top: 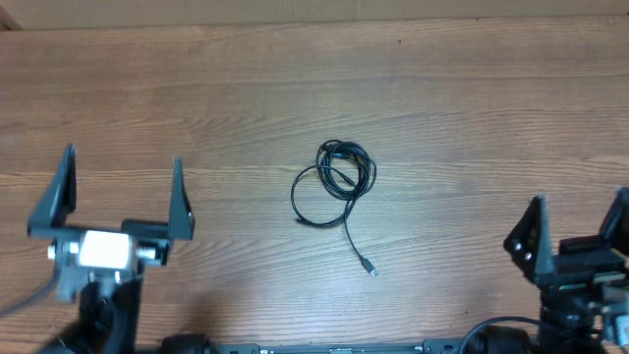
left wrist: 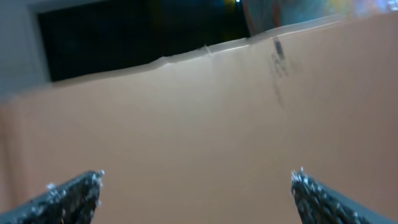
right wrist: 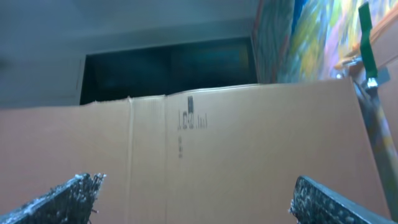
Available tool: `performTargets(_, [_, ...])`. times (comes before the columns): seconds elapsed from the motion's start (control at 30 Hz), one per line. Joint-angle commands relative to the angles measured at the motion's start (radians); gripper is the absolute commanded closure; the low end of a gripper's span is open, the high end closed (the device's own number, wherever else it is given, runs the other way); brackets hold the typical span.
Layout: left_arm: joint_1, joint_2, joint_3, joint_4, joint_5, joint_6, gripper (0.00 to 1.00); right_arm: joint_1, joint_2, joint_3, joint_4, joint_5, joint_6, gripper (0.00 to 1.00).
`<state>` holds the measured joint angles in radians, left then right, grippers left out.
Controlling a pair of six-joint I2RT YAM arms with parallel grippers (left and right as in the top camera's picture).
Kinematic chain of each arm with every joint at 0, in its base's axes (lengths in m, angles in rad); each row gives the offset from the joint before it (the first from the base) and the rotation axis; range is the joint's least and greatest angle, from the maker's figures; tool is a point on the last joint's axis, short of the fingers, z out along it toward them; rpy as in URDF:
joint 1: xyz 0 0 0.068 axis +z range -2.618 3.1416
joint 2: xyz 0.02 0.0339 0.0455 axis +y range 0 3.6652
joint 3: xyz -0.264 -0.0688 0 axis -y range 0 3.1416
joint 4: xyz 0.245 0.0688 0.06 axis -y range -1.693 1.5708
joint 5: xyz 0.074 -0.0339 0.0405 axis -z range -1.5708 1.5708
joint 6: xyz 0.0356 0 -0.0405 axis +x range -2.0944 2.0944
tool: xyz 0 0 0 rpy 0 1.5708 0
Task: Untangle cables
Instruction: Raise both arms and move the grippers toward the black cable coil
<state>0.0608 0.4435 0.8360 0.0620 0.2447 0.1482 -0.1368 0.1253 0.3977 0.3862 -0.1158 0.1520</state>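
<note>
The cables (top: 336, 182) lie near the middle of the wooden table in the overhead view, thin black cords coiled in overlapping loops, with one strand trailing down to a small silvery plug (top: 371, 267). My left gripper (top: 123, 192) stands open at the left, well apart from the coil. At the lower right my right gripper (top: 580, 224) is open too, also away from the cords. Both wrist views show only wide-apart fingertips (left wrist: 81, 186) (right wrist: 78, 190) with nothing between them; the cables are out of sight there.
A brown cardboard wall (right wrist: 236, 143) fills both wrist views, with a dark opening above it. The wooden tabletop (top: 472, 98) spreads around the coil.
</note>
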Motion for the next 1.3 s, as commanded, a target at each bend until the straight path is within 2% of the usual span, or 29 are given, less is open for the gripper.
performTargets(0.0, [0.008, 0.118, 0.175, -0.119, 0.145, -0.019, 0.00, -0.001, 0.104, 0.151, -0.092, -0.002, -0.005, 0.00])
performTargets(0.27, [0.008, 0.392, 0.455, -0.464, 0.308, -0.052, 0.00, -0.001, 0.421, 0.532, -0.498, -0.092, -0.005, 0.00])
performTargets(0.53, [0.008, 0.595, 0.514, -0.675, 0.439, -0.052, 0.01, -0.001, 0.752, 0.777, -0.840, -0.324, -0.005, 0.00])
performTargets(0.8, [-0.058, 0.766, 0.514, -0.834, 0.490, -0.053, 0.00, -0.001, 0.975, 0.786, -0.870, -0.568, -0.002, 0.00])
performTargets(1.0, [-0.095, 0.863, 0.514, -0.831, 0.489, -0.063, 0.01, -0.001, 1.112, 0.786, -0.892, -0.715, 0.004, 0.00])
performTargets(1.27, [-0.183, 1.055, 0.514, -0.848, 0.489, -0.194, 0.00, -0.001, 1.218, 0.785, -0.942, -0.811, 0.005, 0.00])
